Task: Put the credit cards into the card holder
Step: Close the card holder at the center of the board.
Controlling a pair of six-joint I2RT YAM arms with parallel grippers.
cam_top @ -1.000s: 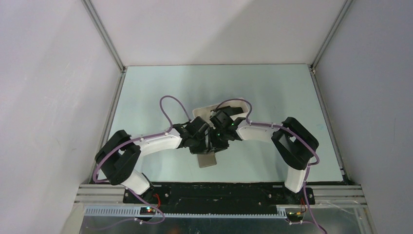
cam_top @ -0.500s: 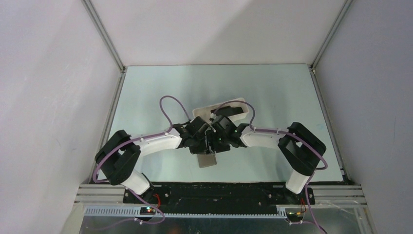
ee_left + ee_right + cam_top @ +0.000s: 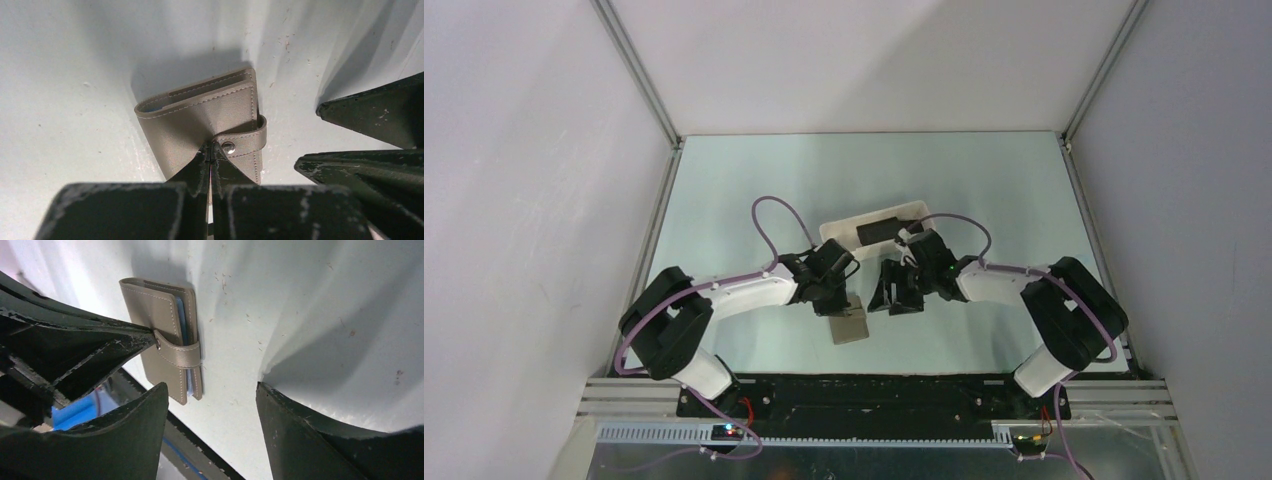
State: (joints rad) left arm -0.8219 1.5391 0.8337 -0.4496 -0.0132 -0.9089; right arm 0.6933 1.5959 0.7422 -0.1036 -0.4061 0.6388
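Note:
The card holder [image 3: 849, 327], a grey-brown wallet, lies folded on the table near the front edge with its strap [image 3: 180, 352] snapped over it. My left gripper [image 3: 841, 301] is shut, and its tips [image 3: 211, 146] rest on the card holder's face [image 3: 200, 120] beside the snap. To the right of the card holder [image 3: 157, 315], my right gripper [image 3: 894, 299] hangs open and empty, apart from it. Blue shows at the wallet's open side in the right wrist view. A dark flat card [image 3: 876, 231] lies in the white tray.
A long white tray [image 3: 834, 232] lies behind the two grippers at mid-table. The table's front edge and the black base rail [image 3: 200, 455] run just beyond the wallet. The left fingers [image 3: 75, 347] reach in beside the right gripper.
My right gripper has drawn back to the right, away from the card holder, and its jaws have spread. The left gripper has stayed shut on the same spot.

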